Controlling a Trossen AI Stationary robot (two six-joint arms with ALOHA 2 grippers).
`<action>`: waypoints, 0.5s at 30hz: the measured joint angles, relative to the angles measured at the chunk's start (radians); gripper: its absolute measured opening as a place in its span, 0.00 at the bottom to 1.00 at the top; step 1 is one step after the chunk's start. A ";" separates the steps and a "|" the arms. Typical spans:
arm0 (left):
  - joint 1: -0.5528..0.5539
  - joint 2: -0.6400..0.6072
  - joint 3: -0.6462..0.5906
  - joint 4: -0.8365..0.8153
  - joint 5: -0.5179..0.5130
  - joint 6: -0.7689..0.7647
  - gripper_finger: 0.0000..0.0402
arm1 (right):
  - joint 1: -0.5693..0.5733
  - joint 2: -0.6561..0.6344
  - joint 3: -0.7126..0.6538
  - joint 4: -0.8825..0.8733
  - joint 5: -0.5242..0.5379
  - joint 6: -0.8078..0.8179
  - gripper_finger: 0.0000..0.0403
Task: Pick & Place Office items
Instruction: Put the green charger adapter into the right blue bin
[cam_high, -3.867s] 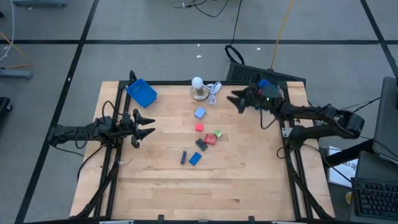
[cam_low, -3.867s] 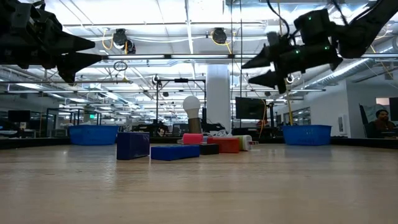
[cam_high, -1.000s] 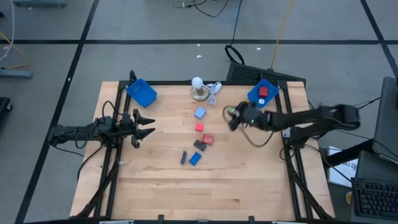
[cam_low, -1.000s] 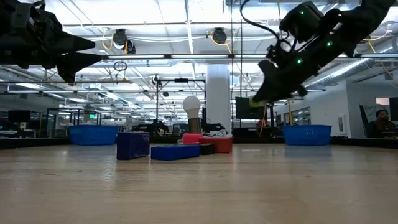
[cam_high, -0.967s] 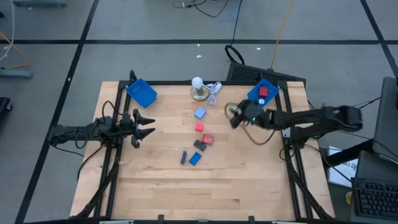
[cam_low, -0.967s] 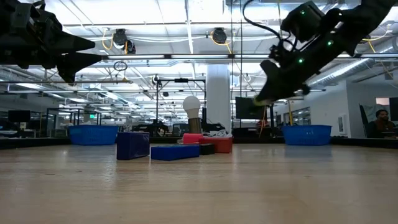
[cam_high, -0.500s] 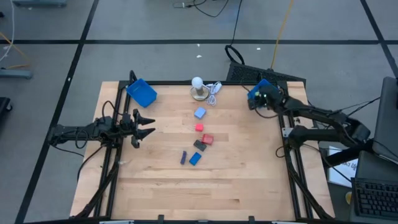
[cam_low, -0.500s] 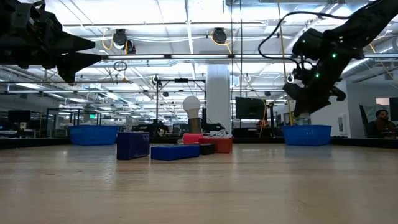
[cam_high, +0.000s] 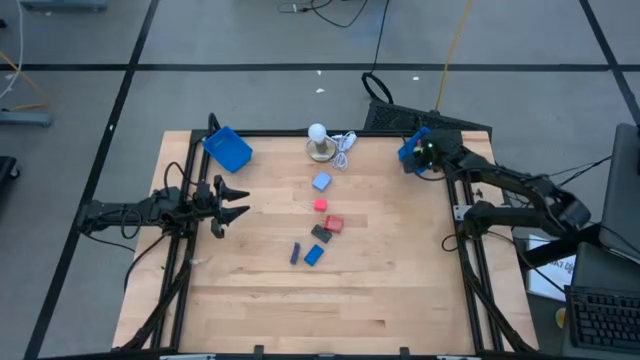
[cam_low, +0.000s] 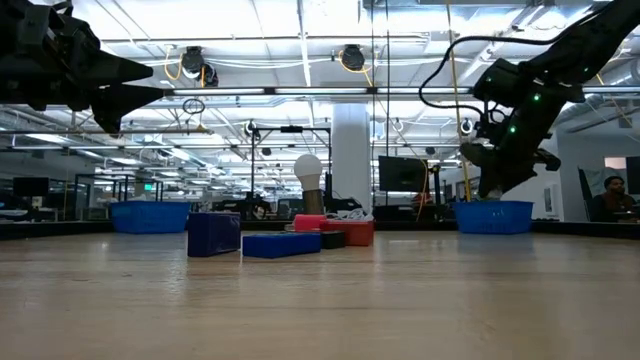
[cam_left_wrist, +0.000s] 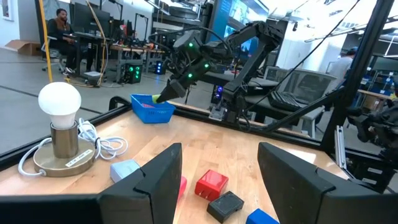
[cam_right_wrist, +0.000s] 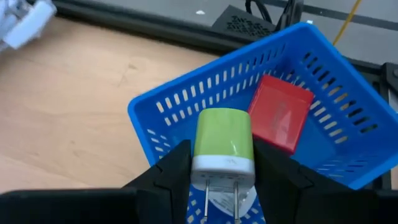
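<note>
The right end effector (cam_right_wrist: 222, 186) hangs above the blue tray (cam_high: 412, 146) at the far right corner of the tabletop (cam_high: 380, 290), its fingers (cam_right_wrist: 171, 171) clamped on a green plug (cam_right_wrist: 224, 147) (a green block with a white base and two metal prongs pointing back toward the wrist). In the right wrist view the plug sits over the tray's inside, and a red block (cam_right_wrist: 280, 122) already lies on the tray floor beside it. The left end effector (cam_high: 232, 202) waits over the left edge of the tabletop, well apart from the pieces, its fingers (cam_left_wrist: 154, 177) standing apart with nothing between them. The other office items lie in a loose line down the middle of the tabletop: a light blue block (cam_high: 321, 182) nearest the far edge, then a small red block (cam_high: 319, 205), then a larger red block (cam_high: 335, 224) touching a dark grey block (cam_high: 322, 233), and closest to the near edge a blue block (cam_high: 314, 255) with a purple block (cam_high: 295, 254) just beside it. A white bulb (cam_high: 318, 133) on a round base with a white cord (cam_high: 343, 146) stands at the far edge, between the two trays; the second blue tray (cam_high: 228, 149) sits at the far left corner (whether anything lies in it cannot be told).
</note>
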 joint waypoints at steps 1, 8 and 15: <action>0.000 0.000 0.000 0.000 0.000 0.000 0.53 | 0.001 0.005 0.000 0.003 0.000 -0.009 0.32; 0.000 0.000 0.000 0.000 0.000 0.000 0.53 | 0.012 0.010 0.000 0.125 -0.051 -0.017 0.32; 0.000 0.000 0.000 0.000 0.000 0.000 0.53 | 0.014 0.010 0.000 0.233 -0.347 -0.025 0.32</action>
